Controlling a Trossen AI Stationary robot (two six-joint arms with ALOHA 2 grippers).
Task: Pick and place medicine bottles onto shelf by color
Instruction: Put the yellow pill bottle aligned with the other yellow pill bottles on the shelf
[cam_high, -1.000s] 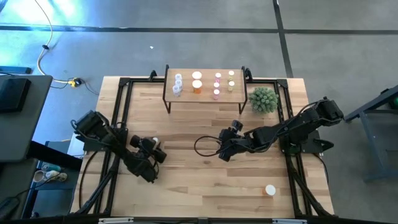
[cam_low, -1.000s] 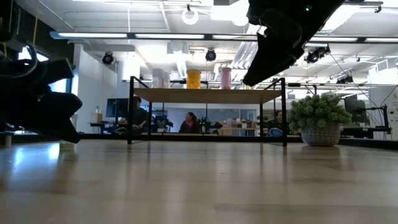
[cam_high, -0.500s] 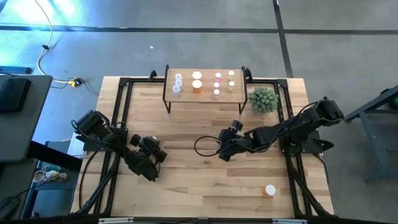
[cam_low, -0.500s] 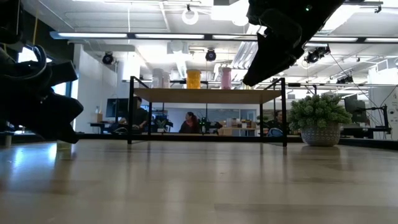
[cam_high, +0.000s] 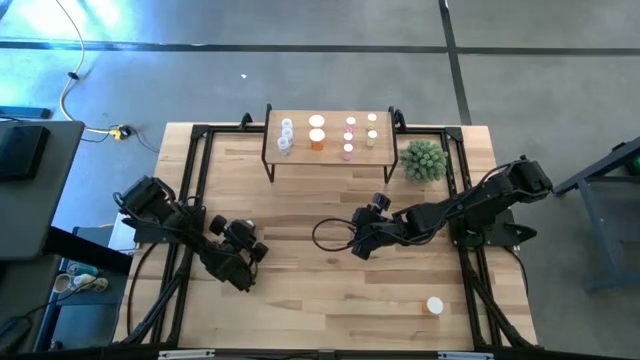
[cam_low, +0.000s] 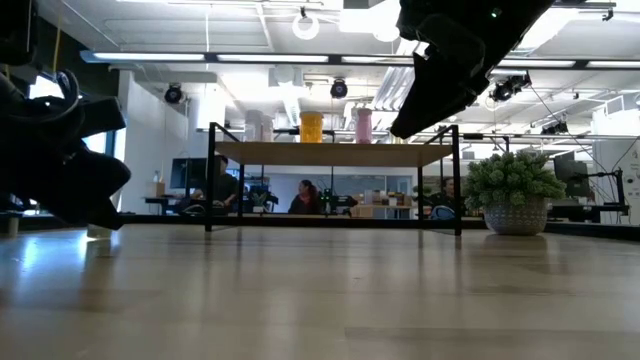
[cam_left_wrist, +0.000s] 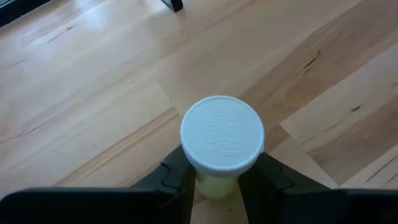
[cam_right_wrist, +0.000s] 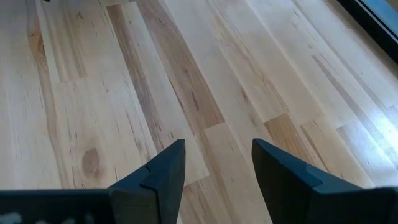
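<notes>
A medicine bottle (cam_left_wrist: 222, 134) with a white cap and a pale yellow-green body stands near the table's left side. My left gripper (cam_high: 247, 238) is shut on it, low over the wood. In the low view the bottle's foot (cam_low: 98, 231) shows just under that gripper. The shelf (cam_high: 330, 148) stands at the far edge on thin black legs. It carries clear (cam_high: 286, 133), orange (cam_high: 317, 134), pink (cam_high: 349, 137) and yellow-green (cam_high: 371, 130) bottles in columns. My right gripper (cam_right_wrist: 217, 168) hangs open above the middle of the table, with nothing between its fingers. My left gripper pinches the bottle's pale body (cam_left_wrist: 217, 184) just under the cap, one finger (cam_left_wrist: 177, 182) on each side. The fingers slant down at it from the table's left. The cap faces up toward the wrist. Whether the foot rests on the wood, I cannot tell.
A green spiky plant (cam_high: 423, 160) in a pot stands right of the shelf. One more white-capped bottle (cam_high: 434, 306) sits near the front right corner. A black cable loop (cam_high: 330, 235) lies by my right gripper. Black frame rails run along both sides.
My left gripper has stayed where it was, rolled slightly at the wrist and drawn its fingers in onto the bottle's body.
</notes>
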